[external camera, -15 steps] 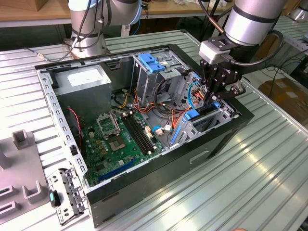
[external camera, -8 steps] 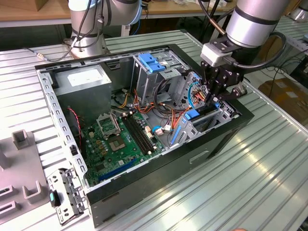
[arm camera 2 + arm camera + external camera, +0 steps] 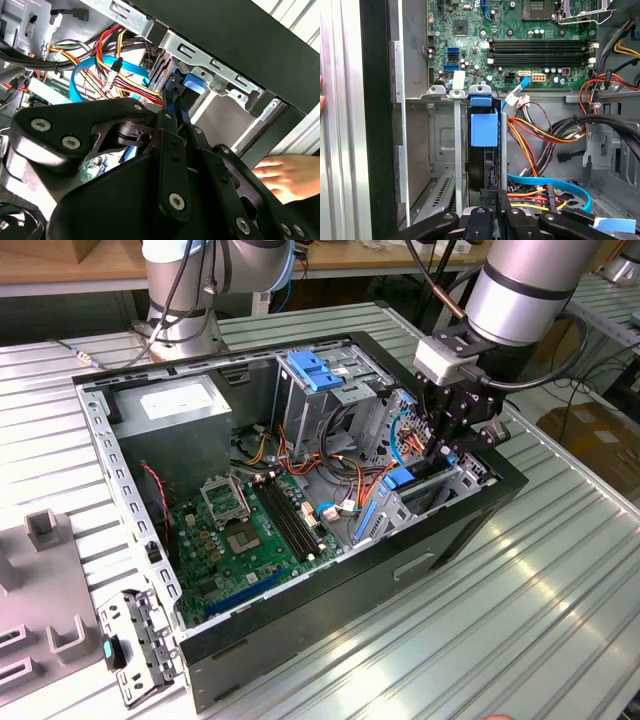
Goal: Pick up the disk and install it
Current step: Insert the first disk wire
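Observation:
The disk (image 3: 484, 129) stands on edge in the metal drive bay at the front of the open computer case (image 3: 350, 580), and its blue plastic rail tab points toward the motherboard. The same blue tab (image 3: 194, 82) sits just under the bay's silver bracket, and in the exterior view the disk (image 3: 398, 478) is low in the bay at the case's right end. My gripper (image 3: 437, 455) reaches down into that bay from above. Its black fingers (image 3: 170, 107) lie close together along the thin edge of the disk, and the gripper (image 3: 494, 194) stays clamped on it.
Orange, yellow and blue cables (image 3: 540, 135) crowd beside the bay. The motherboard (image 3: 250, 530), a grey power-supply box (image 3: 180, 405) and a tall cage with a blue latch (image 3: 315, 370) fill the case. A person's hand (image 3: 285, 175) rests outside the case wall. Grey fixtures (image 3: 45, 530) lie at the exterior view's left.

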